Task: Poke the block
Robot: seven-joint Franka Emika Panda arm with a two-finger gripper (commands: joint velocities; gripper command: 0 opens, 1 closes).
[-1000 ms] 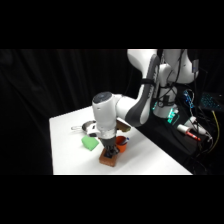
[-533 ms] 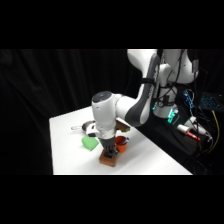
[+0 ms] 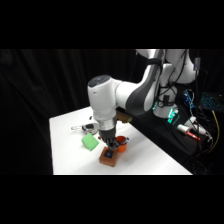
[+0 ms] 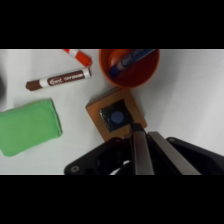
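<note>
The tool (image 3: 113, 145) rises above the block (image 3: 109, 156) on the white worktop (image 3: 67, 150). A green block (image 3: 90, 142) lies just beside it, an orange cup (image 3: 120, 142) behind.

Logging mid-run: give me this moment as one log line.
phase: rising | gripper: raised over flat orange-brown block with dark blue square mark | contact: none | nearby: light-green block, orange cup

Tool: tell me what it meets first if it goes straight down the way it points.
Most likely the block: the tool points down at its edge near the dark blue mark. How much height is left is unclear.
</note>
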